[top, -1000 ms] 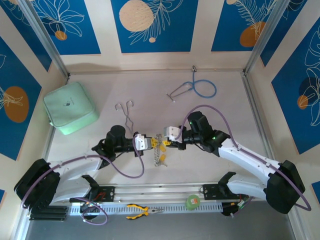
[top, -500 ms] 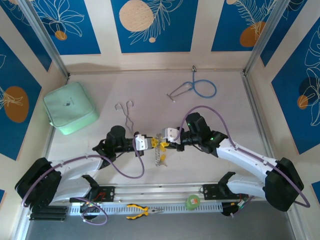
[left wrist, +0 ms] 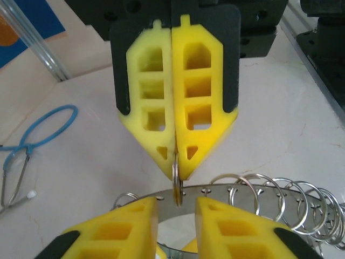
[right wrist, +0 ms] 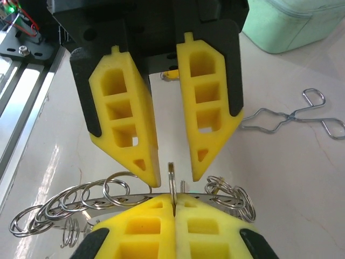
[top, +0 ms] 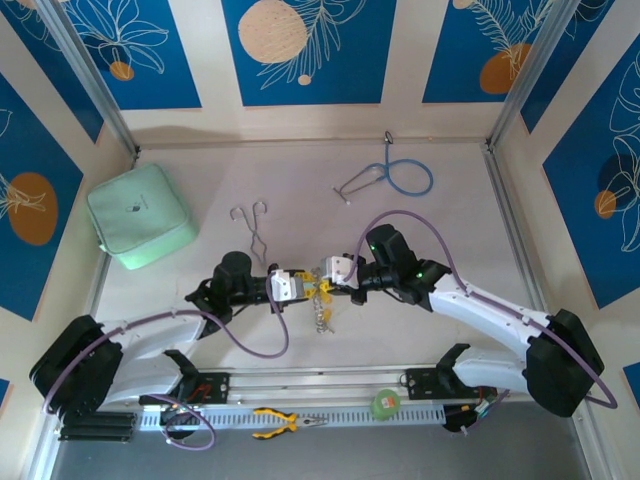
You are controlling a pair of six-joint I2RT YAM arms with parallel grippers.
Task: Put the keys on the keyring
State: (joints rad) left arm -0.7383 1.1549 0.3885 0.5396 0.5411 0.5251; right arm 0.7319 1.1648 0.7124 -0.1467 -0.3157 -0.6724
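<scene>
Keyring [right wrist: 102, 200] sits near the middle of the desk [right wrist: 302, 178] between both claws, the right claw [right wrist: 175, 208] pressed together on one small ring of its rim and the left claw [right wrist: 175, 175] spread either side of that ring, while the band's near part is hidden behind the right claw's yellow fingers [right wrist: 140, 232].

Pale table [top: 300, 170], green pouch [top: 140, 215], forceps [top: 255, 228], stethoscope [top: 402, 178]

Left end effector [right wrist: 172, 175] stands parted, facing the clamped right end effector [left wrist: 176, 162].

Bright, even light with soft shadows; glare streaks the table [right wrist: 51, 162], and wrist views soften up close.
</scene>
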